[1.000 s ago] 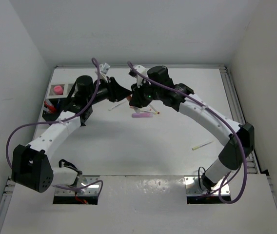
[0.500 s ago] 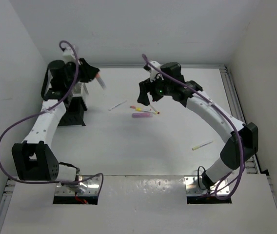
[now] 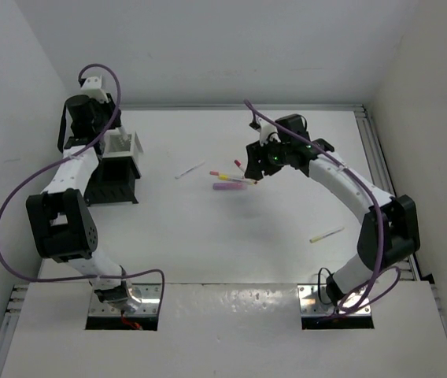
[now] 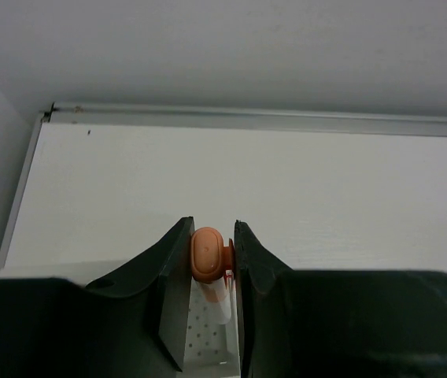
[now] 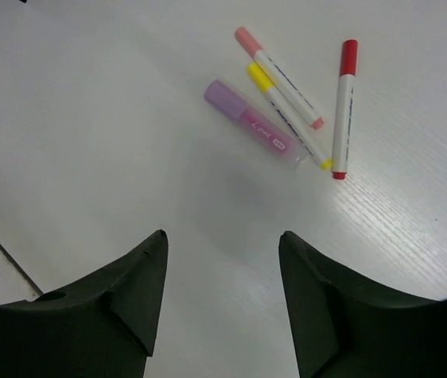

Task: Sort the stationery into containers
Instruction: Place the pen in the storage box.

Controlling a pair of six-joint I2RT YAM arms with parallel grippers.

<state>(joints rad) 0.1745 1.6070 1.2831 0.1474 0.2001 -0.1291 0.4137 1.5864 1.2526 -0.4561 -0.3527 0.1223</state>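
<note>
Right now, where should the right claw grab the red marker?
Take the red marker by its white barrel near the long cap, coming straight down from above and closing across it. It lies flat, and its other end crowds the yellow marker.

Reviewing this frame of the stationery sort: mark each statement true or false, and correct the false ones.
1. The left gripper is shut on an orange-capped marker. True.
2. The right gripper grips the red marker. False: it is open and empty, and the red marker lies on the table.
3. The orange-capped marker is held above the white perforated bin. True.
4. The pink tube sits inside the black organizer. False: it lies on the table beside the yellow-capped marker.
</note>
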